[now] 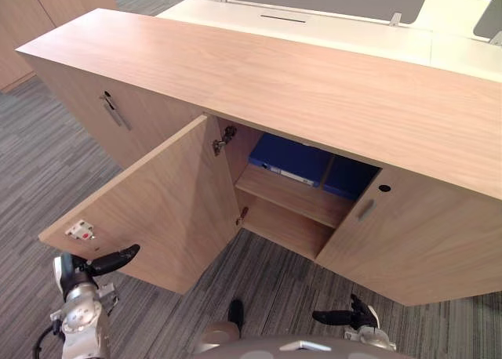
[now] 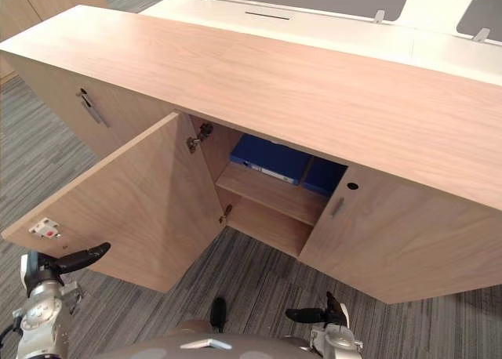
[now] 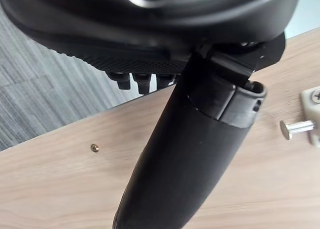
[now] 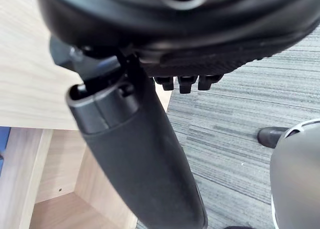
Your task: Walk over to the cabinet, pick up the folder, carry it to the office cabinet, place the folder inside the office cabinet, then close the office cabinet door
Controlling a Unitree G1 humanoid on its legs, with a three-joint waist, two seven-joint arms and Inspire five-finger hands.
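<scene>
The low wooden office cabinet (image 1: 314,85) stands in front of me with its middle door (image 1: 157,210) swung wide open toward me. Inside, a blue folder (image 1: 290,159) lies on the upper shelf (image 1: 290,194), and a second blue item (image 1: 349,179) sits to its right. My left hand (image 1: 114,261) is open at the free upper corner of the open door, close to the white latch (image 1: 81,230). In the left wrist view the thumb (image 3: 190,164) lies just over the door's inner face (image 3: 60,189). My right hand (image 1: 345,317) hangs open and empty, low over the carpet before the cabinet.
The cabinet's right door (image 1: 416,241) is shut, with a slim handle (image 1: 365,208). Another shut door with a metal handle (image 1: 114,110) lies to the left. White desks with grey screens (image 1: 314,22) stand behind the cabinet. Grey striped carpet (image 1: 39,179) covers the floor.
</scene>
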